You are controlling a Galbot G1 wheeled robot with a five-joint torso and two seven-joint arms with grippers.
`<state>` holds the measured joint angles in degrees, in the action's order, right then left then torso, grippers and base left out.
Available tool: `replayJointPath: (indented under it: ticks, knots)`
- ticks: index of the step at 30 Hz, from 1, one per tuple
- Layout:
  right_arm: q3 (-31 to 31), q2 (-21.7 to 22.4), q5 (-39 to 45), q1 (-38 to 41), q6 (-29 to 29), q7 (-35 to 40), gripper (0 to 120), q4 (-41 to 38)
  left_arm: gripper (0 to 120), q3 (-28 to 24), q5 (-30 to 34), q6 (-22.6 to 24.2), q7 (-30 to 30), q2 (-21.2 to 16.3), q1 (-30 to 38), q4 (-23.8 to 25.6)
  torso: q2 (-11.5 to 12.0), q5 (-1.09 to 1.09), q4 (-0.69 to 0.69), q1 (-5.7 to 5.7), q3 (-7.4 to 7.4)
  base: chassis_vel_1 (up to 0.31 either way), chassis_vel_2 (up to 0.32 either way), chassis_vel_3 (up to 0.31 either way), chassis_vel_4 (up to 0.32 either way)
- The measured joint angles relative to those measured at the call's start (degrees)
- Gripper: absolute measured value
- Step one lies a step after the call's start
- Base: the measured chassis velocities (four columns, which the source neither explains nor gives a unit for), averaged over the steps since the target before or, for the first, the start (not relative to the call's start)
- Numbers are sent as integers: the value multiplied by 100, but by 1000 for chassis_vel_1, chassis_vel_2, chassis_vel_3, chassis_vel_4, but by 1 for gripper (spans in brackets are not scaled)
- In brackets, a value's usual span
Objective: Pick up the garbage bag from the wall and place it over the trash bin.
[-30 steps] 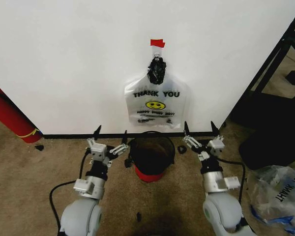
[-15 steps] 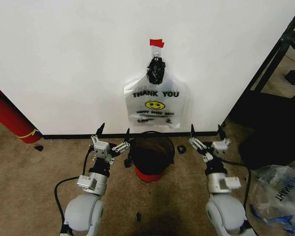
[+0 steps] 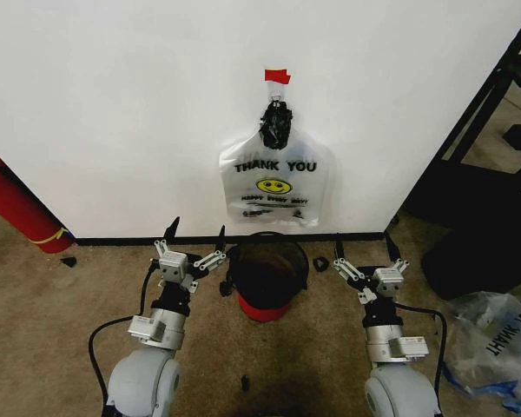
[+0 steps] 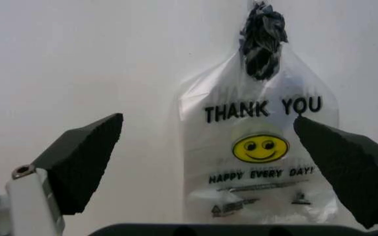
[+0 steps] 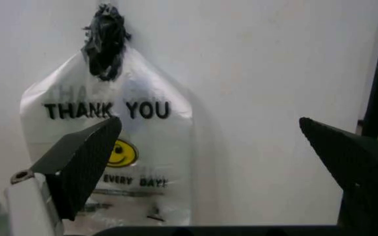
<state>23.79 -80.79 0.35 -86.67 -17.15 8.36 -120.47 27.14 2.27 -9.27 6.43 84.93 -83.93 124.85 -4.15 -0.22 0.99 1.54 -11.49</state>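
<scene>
1. Hanging flat against the wall (image 3: 113, 113), the garbage bag (image 3: 278, 187) is seen suspended from a hook under a strip of red tape (image 3: 278, 76), its handles bunched into a dark knot (image 3: 276, 126) at the top
2. Bold black THANK YOU lettering, a yellow smiley and a line reading HAPPY EVERY DAY are printed on the bag; its lower edge is found just above the black baseboard (image 3: 113, 240)
3. The trash bin (image 3: 267, 271), red with a black rim and dark interior, is placed on the carpet directly below the bag, close to the wall
4. The left gripper (image 3: 196, 236) is held up at the bag's height, to the left of the bin, fingers spread wide with nothing between them; in the left wrist view the bag (image 4: 261, 157) is framed between the parted fingertips (image 4: 84, 160)
5. The right gripper (image 3: 363, 249) is held to the right of the bin, likewise raised, spread and empty; the bag (image 5: 110, 152) is seen beyond it in the right wrist view
6. A red cylinder (image 3: 17, 208) with a yellow band is leaned at the far left, and a clear bag (image 3: 491, 339) lies on the floor at the right
</scene>
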Motion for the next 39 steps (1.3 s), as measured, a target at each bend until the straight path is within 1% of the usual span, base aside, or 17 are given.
replayJointPath:
  ticks: [7, 15, 19, 26, 29, 35, 38, 39]
  knots:
    - [-22, -21, -46, -27, -58, -152, 100, -2, 100, 25, 69, -11, -5, -30, -82, 126, 0, 0, 0, 0, 0, 0, 0, 0, 0]
    - [70, 35, -36, -6, -81, -240, 100, 100, 100, -16, 136, 14, -19, 0, -50, 83, 0, 0, 0, 0, 0, 0, 0, 0, 0]
    - [68, 19, -61, -8, -124, -238, 100, 175, 100, -20, 99, -31, -51, 2, -46, -20, 0, 0, 1, 0, 0, 0, 0, 0, 0]
    - [80, -32, -179, 9, -197, -240, 100, 214, 100, -16, 97, -67, -88, -17, -74, -42, -1, 0, 0, 0, 0, 0, 0, 0, 0]
    - [-2, -22, -194, 71, -189, -225, 100, 394, 100, 28, 29, -170, -180, -72, -2, -283, -1, 0, 0, 0, 0, 0, 0, 0, 0]
    - [-66, -20, -222, 132, -197, -225, 100, 545, 100, 26, 39, -196, -205, -92, -13, -334, -1, 0, 1, 0, 0, 0, 0, 0, 0]
    - [-171, 33, -78, 405, -49, -269, 100, 662, 100, 4, 37, -185, -206, -101, -22, -272, -1, 0, 1, 0, 0, 0, 0, 0, 0]
    - [-257, 68, 236, 702, 59, -302, 100, 814, 100, -41, 33, -133, -175, -135, -26, -186, -1, -1, 3, 0, 0, 0, 0, 0, 0]
